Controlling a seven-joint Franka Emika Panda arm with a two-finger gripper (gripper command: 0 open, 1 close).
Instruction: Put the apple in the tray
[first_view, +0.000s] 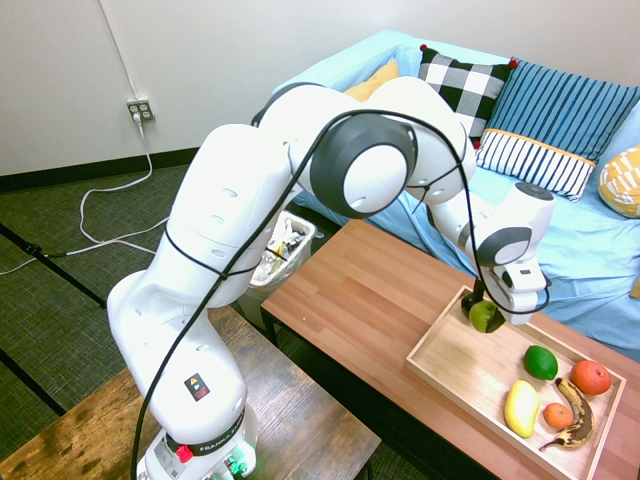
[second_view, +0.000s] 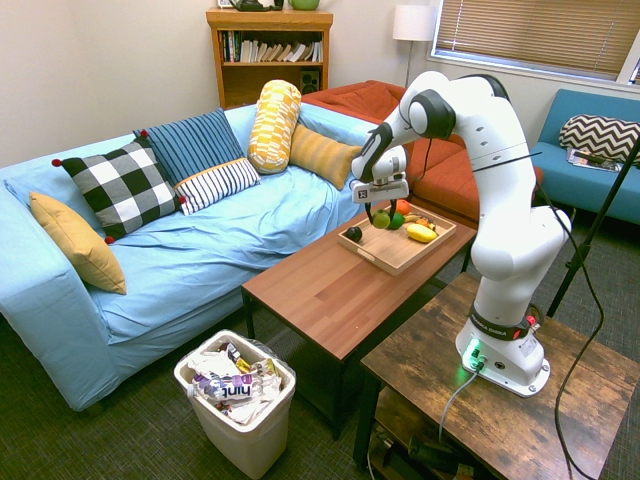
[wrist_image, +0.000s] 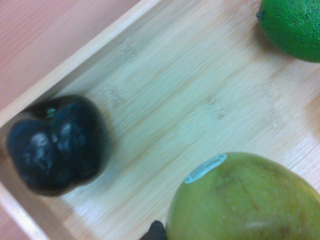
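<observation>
Beside a blue sofa, the reddish wooden coffee table (first_view: 370, 300) carries the tray (first_view: 450, 372) of pale wood. Over a corner on the sofa side the gripper (first_view: 488, 305) points down, fingers clenched on the apple (first_view: 485, 317), close to the tray floor, with a black fruit (wrist_image: 55, 144) in the corner beside it

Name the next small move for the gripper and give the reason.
Probably lower a little, then open. The gripper is shut on the apple, which already hangs over the tray near its corner, with bare wood beneath it between the black fruit and the green fruit.
</observation>
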